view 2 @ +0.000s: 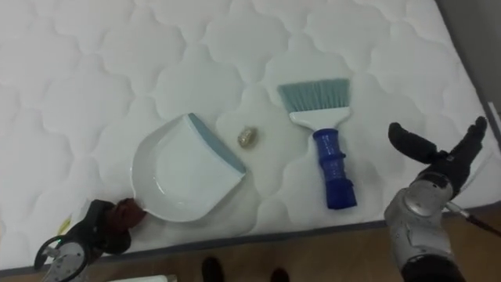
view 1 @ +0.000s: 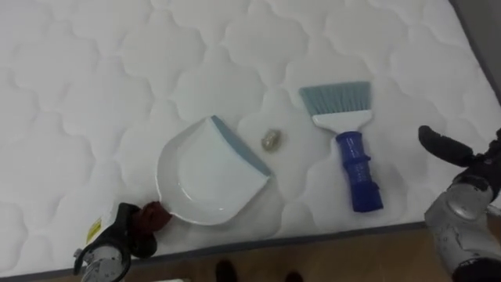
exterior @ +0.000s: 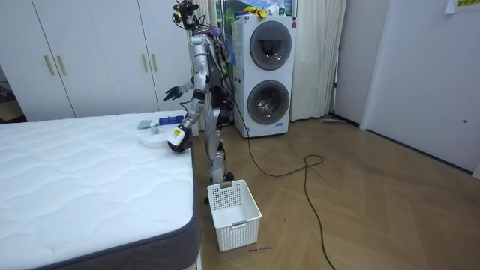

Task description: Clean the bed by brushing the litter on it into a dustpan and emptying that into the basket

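Note:
A white dustpan (view 1: 205, 174) with a grey-blue lip lies on the white quilted mattress (view 1: 94, 86), mouth toward a small crumpled scrap (view 1: 272, 140). My left hand (view 1: 129, 233) is at the bed's near edge, shut on the dustpan's dark red handle (view 1: 156, 213). To the right of the scrap lies a brush (view 1: 356, 168) with a blue handle and pale blue bristles pointing away from me. My right hand (view 2: 438, 153) hovers open to the right of the brush handle, not touching it. In the room view I stand at the bed's side, with the left hand (exterior: 177, 140) low by the dustpan (exterior: 150, 124).
The mattress edge (view 1: 313, 239) runs along the bottom of the eye views, with wooden floor below it. A white slatted basket (exterior: 234, 214) stands on the floor by the bed's corner. Two stacked washing machines (exterior: 268, 67) are behind me.

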### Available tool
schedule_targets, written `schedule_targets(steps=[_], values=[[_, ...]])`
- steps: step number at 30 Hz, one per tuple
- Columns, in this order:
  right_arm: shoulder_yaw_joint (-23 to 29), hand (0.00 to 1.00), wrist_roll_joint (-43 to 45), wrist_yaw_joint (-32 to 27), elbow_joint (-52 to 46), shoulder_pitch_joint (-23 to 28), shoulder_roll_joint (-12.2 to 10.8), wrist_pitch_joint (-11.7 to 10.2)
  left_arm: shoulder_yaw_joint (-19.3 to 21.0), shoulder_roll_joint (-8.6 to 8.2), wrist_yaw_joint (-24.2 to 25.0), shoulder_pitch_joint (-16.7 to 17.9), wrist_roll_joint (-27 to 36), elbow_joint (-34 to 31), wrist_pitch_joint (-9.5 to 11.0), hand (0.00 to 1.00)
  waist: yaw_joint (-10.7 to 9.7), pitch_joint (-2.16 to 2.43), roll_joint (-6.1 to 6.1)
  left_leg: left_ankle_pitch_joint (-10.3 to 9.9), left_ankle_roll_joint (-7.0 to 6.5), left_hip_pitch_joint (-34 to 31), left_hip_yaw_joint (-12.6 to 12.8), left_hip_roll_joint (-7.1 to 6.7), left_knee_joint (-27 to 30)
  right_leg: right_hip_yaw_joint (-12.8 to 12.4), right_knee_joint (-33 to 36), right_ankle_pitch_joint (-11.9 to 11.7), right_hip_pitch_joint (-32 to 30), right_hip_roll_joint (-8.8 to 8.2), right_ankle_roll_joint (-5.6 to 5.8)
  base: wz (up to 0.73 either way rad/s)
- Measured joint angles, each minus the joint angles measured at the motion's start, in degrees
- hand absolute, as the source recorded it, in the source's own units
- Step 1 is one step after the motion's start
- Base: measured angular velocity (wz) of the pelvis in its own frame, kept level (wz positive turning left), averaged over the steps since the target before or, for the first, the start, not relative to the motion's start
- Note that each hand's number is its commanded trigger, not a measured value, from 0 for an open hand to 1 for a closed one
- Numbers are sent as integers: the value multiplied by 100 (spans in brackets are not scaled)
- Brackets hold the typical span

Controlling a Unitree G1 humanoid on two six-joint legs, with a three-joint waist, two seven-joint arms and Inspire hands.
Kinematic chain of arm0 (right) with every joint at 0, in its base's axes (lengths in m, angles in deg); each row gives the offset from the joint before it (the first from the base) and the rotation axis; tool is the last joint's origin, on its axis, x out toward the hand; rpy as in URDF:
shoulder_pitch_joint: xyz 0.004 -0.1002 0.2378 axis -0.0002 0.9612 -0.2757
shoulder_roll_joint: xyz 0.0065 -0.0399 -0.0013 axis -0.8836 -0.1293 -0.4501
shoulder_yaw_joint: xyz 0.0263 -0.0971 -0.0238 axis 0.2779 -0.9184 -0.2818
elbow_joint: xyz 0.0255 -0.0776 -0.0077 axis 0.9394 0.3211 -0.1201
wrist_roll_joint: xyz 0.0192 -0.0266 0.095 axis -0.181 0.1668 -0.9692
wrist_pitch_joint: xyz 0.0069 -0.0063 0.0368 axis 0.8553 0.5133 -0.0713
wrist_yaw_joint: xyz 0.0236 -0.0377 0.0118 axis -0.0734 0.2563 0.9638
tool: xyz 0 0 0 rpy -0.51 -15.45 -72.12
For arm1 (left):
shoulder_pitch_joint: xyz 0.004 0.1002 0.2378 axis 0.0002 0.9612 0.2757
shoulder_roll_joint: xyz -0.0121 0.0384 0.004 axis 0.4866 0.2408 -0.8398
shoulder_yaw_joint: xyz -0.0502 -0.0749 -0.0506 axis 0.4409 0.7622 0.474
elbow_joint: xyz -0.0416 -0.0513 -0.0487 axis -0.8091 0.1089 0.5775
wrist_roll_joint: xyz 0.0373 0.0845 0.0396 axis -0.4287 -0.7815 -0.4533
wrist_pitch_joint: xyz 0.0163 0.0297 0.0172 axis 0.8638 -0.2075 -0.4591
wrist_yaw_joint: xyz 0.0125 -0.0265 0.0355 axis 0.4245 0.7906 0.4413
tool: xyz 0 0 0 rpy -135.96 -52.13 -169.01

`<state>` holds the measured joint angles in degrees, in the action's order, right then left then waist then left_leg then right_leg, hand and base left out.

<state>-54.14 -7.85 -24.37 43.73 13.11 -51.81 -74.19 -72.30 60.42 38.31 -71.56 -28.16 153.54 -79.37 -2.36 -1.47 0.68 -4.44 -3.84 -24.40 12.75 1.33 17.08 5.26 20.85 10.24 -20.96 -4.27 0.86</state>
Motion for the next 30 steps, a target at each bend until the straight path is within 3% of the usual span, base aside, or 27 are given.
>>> schedule_targets(steps=[7,11,24,30], values=[[-482,0,253,50,19,-7,7,-21,-85,0,-60,-30,-93,11,-129,100,118,2,-4,2,-3,74,-1,-3,0,63,80,4,31,-33,-6,0],[-783,0,257,450,197,-10,-19,-17,-98,0,39,-134,-106,8,-226,100,142,-14,-29,2,-3,49,-11,-3,37,102,73,20,19,-46,-23,0],[-1317,0,262,1216,747,-42,-88,177,-332,67,159,-504,-161,135,-243,100,233,-104,-159,12,-13,-99,-104,-10,42,324,79,43,-45,-87,-23,5],[-1513,0,282,1390,886,-102,-90,233,-414,67,171,-585,-160,176,-233,100,281,-116,-162,12,-13,-149,-106,-14,37,327,85,45,-98,-91,-26,0]])
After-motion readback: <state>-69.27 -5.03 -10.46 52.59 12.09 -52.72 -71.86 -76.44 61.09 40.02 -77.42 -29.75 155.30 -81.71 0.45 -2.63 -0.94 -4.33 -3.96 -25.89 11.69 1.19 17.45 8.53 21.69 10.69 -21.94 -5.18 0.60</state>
